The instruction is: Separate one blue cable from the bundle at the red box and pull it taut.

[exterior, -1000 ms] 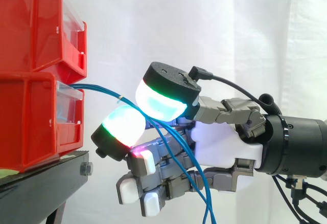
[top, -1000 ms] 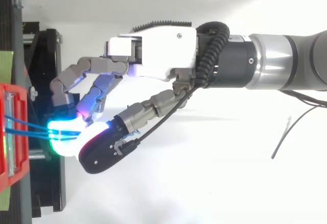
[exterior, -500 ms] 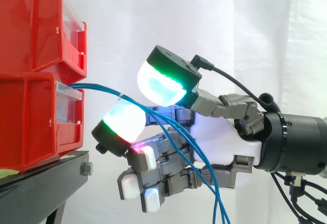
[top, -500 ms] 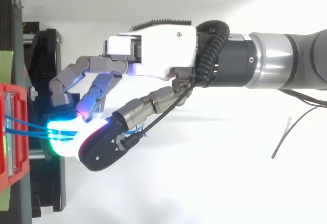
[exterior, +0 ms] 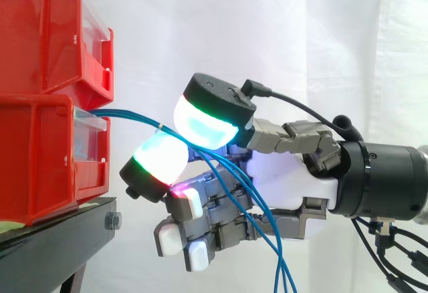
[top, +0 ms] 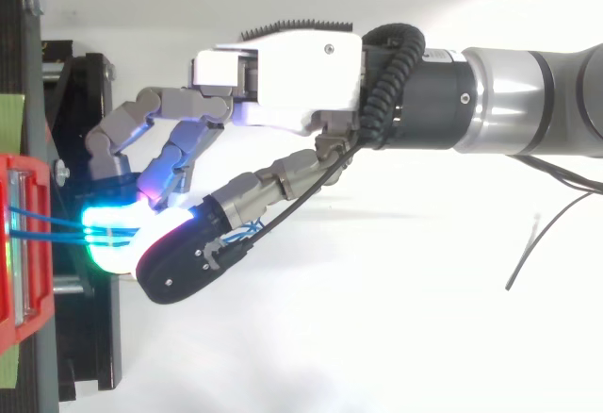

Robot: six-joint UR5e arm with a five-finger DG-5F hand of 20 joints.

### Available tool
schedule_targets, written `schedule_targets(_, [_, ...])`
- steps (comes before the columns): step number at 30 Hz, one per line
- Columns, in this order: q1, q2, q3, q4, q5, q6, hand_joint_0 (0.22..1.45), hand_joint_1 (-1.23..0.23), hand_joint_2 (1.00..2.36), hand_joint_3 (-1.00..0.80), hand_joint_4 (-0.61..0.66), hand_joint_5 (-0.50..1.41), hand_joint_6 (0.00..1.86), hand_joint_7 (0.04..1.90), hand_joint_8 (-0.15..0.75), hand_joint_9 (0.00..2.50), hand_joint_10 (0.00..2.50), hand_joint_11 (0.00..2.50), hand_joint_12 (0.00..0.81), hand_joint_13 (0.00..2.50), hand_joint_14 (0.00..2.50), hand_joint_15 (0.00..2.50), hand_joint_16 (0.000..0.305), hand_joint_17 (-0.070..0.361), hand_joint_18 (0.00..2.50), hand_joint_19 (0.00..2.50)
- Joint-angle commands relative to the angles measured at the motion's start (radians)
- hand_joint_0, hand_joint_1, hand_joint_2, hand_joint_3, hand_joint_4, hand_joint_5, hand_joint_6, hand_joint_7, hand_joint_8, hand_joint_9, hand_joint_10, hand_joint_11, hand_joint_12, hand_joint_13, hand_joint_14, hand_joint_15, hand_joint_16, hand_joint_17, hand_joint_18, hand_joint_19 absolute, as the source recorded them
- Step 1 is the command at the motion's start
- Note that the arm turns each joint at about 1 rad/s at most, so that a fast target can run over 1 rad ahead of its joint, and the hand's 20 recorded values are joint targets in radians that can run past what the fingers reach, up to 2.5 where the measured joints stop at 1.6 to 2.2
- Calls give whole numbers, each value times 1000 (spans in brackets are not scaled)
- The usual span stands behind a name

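Several thin blue cables point(exterior: 134, 116) leave the front of the lower red box point(exterior: 40, 152) and run right and down past the hand point(exterior: 287, 179). Two glowing pads, the upper one point(exterior: 200, 124) and the lower one point(exterior: 159, 160), close on the bundle just right of the box, with the cables passing between them. The other fingers curl below, white-tipped. From above, the hand point(top: 292, 74) reaches left and its glowing pads meet where the cables point(top: 47, 229) come out of the box point(top: 19, 243).
A second red box point(exterior: 47, 32) is stacked on the lower one, both on a black stand point(exterior: 53, 239). The white curtain hangs behind. The cables hang down below the hand towards the lower edge of the side view.
The upper pad rose off the bundle half a second ago and has come back down on it. The hand has shifted slightly towards the box.
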Motion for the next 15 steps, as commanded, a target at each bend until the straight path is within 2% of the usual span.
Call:
schedule_targets(1, [1, 0, 11, -13, 0, -3, 598, -712, 1019, -205, 130, -207, 873, 1116, 268, 928, 23, 1081, 338, 865, 22, 600, 52, 116, 755, 789])
schedule_targets(7, [6, 0, 16, -14, 2, -5, 610, -744, 1021, -159, 100, -208, 886, 1131, 270, 932, 23, 1094, 339, 873, 22, 601, 52, 117, 771, 786])
schedule_targets(15, [6, 0, 14, -16, -3, 1, 639, -775, 1018, -236, 106, -209, 889, 1089, 273, 971, 23, 1159, 339, 890, 24, 604, 51, 115, 794, 771])
